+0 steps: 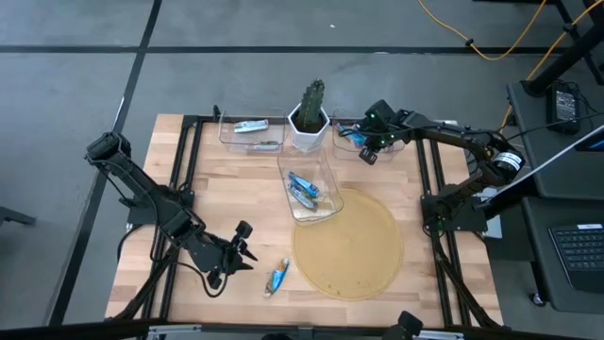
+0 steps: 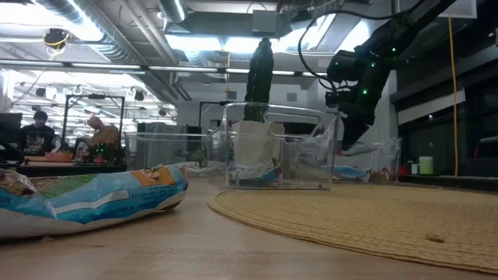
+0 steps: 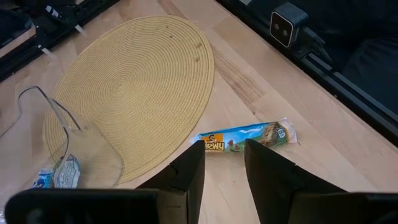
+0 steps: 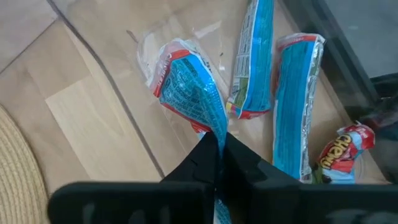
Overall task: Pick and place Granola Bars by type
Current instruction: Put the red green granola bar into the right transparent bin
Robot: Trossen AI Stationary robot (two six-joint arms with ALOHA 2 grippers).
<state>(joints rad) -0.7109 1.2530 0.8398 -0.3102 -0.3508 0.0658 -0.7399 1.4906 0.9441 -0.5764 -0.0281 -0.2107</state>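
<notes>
The right gripper (image 4: 219,146) is pinched tight on the end of a blue bar (image 4: 186,93), its two dark fingers pressed together with the shiny wrapper caught between them. It hangs over the right bin (image 1: 351,138) at the back of the table (image 1: 236,203), where more blue bars (image 4: 295,106) lie on the clear floor of the bin, one beside another.

Nearer me, the left gripper (image 3: 222,163) sits high over the front of the table with its fingers parted and nothing between them. Just past the fingertips lies a single bar (image 3: 245,137) in a blue-and-green wrapper, flat on the wood beside the edge of the round woven mat (image 3: 134,87).

A clear bin (image 1: 311,189) rests at the mat's far edge with a couple of bars (image 1: 302,187) inside. At the back, a left bin (image 1: 251,130) holds two pale bars (image 1: 250,126), and a potted cactus (image 1: 310,113) stands between the two back bins.
</notes>
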